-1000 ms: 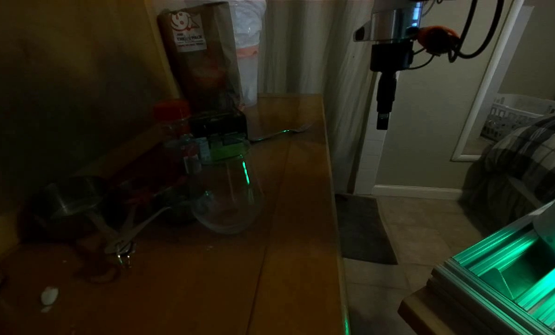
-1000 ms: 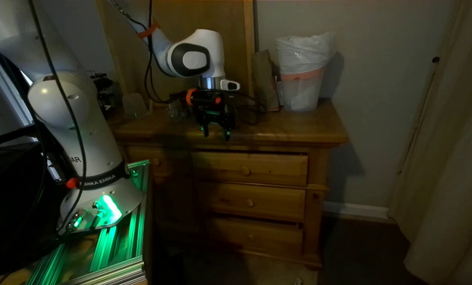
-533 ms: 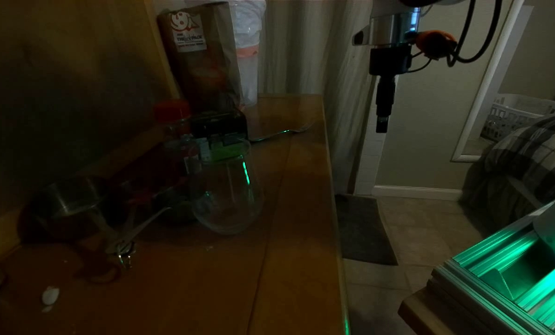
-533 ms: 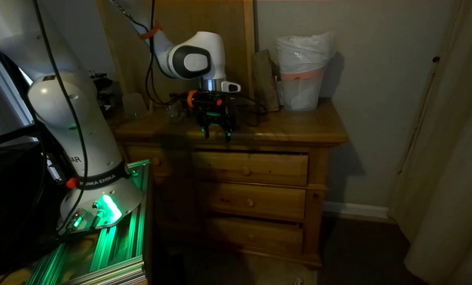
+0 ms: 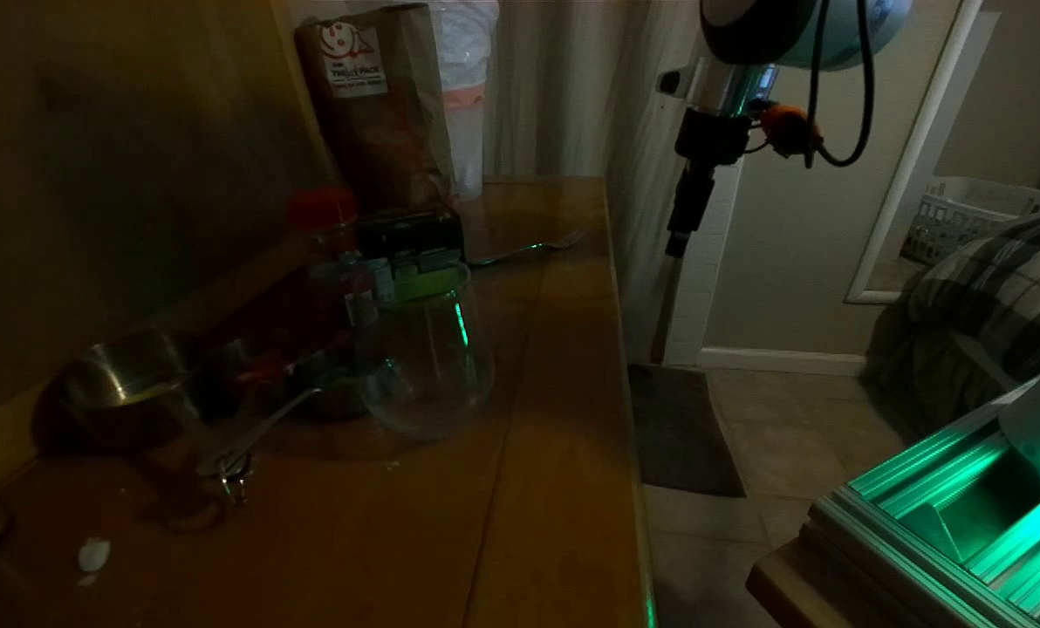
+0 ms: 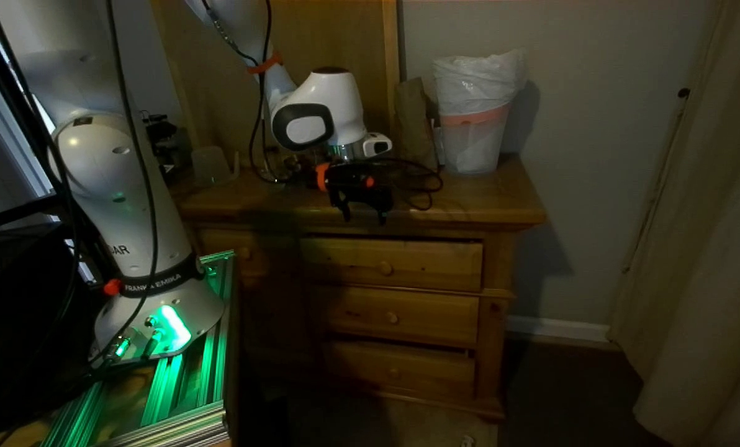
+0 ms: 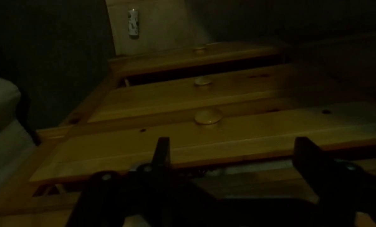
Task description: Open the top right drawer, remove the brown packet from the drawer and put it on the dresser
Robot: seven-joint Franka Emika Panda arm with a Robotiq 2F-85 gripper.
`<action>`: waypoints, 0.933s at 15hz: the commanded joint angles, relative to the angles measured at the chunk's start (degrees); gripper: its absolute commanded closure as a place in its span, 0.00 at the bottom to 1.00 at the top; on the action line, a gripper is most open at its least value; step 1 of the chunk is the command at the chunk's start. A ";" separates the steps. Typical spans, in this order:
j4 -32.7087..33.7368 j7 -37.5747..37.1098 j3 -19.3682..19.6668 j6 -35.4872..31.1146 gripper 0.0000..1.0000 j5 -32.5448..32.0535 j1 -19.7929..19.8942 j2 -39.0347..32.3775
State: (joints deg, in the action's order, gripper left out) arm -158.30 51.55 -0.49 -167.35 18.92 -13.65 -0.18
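We are hovering our hand (image 6: 364, 218), released and spread wide, above and in front of the top right drawer (image 6: 435, 264), which is standing slightly ajar.

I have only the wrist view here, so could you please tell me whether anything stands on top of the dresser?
Observer: Yes; in an exterior view, a lined bin stands on the dresser.
Operator: Thank you. Does any cutlery lie up there too?
Observer: It does; in an exterior view, a fork lies on the top.
Operator: And am I pointing straight down, please?
Observer: No; in an exterior view, the gripper is tilted, its lower end leaning toward the dresser side.
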 commanded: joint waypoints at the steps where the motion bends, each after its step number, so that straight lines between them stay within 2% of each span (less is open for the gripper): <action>1: 2.27 15.58 -1.00 4.32 0.00 15.86 -0.76 3.03; 3: 3.28 24.22 0.79 7.12 0.00 24.91 -2.11 3.53; 6: 4.02 37.09 2.79 10.45 0.00 35.97 -1.33 1.57; 11: 6.00 57.83 5.10 15.17 0.00 51.62 1.00 -6.97; 14: 7.62 66.59 4.43 16.07 0.00 60.17 1.86 -12.90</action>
State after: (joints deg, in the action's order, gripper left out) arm -154.23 109.65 4.43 -152.77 71.10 -12.71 -6.09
